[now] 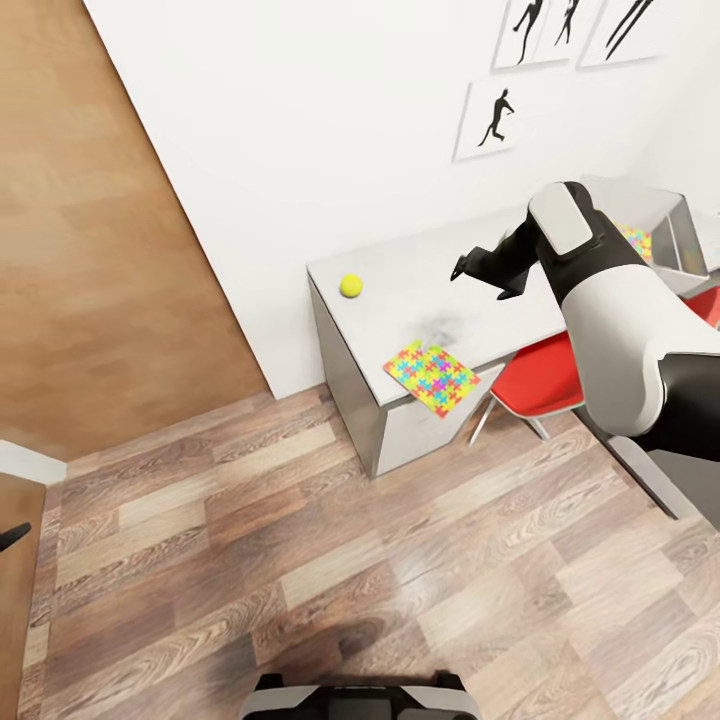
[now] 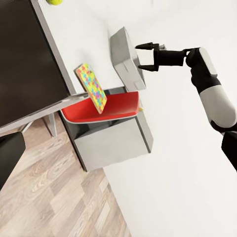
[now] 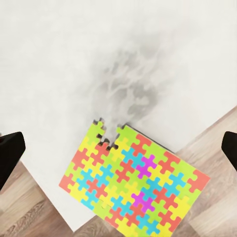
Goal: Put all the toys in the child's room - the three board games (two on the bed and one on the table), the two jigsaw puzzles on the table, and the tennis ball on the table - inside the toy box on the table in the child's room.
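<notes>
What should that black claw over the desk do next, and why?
Probably lower the right tool toward the jigsaw puzzle. It hangs open and empty above the table, and the puzzle lies below it, overhanging the table's front edge, which offers a graspable edge. The tennis ball sits farther off.

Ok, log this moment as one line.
right gripper: open, above table | jigsaw puzzle: overhanging table edge | tennis ball: on table

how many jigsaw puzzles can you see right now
2. One jigsaw puzzle lies at the front edge of the table, overhanging it. A second puzzle lies inside the toy box, partly hidden by the right arm.
</notes>
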### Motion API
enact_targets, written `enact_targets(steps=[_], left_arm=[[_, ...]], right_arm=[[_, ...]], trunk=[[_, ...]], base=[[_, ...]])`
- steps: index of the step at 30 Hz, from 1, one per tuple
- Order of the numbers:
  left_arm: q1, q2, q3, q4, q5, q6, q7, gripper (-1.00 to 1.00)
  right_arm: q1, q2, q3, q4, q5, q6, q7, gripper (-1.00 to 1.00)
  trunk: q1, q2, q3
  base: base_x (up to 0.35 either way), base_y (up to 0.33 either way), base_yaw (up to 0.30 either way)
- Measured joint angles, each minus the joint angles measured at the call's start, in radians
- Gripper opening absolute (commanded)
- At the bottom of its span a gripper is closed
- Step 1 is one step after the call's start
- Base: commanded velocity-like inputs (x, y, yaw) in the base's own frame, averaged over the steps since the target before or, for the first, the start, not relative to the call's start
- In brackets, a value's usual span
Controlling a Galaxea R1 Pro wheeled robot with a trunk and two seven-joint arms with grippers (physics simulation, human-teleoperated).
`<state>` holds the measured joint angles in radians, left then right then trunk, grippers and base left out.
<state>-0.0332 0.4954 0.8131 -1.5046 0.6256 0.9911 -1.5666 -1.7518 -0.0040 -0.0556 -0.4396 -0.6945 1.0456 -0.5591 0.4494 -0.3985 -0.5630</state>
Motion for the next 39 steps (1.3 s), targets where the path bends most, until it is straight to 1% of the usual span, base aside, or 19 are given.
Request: enact_targets(steps=[9, 17, 27, 39], left_arm=[[0.000, 0.000, -0.001, 0.000, 0.000, 0.000, 0.000, 1.00], [0.000, 0.000, 0.003, 0.000, 0.000, 0.000, 0.000, 1.00], [0.000, 0.000, -0.001, 0.000, 0.000, 0.000, 0.000, 1.00], [0.000, 0.000, -0.003, 0.000, 0.000, 0.000, 0.000, 1.00]], right_arm=[[0.001, 0.010, 0.003, 0.000, -0.002, 0.000, -0.001, 1.00], [0.001, 0.012, 0.003, 0.000, -0.001, 0.000, -0.001, 1.00], [0.001, 0.014, 0.004, -0.001, -0.003, 0.000, -0.001, 1.00], [0.001, 0.030, 0.004, 0.000, 0.001, 0.000, -0.004, 1.00]], trunk=[[0.000, 0.000, 0.015], [0.000, 0.000, 0.028], [0.000, 0.000, 0.045], [0.000, 0.000, 0.065]], base=[[0.000, 0.000, 0.000], [0.000, 0.000, 0.000], [0.000, 0.000, 0.000], [0.000, 0.000, 0.000]])
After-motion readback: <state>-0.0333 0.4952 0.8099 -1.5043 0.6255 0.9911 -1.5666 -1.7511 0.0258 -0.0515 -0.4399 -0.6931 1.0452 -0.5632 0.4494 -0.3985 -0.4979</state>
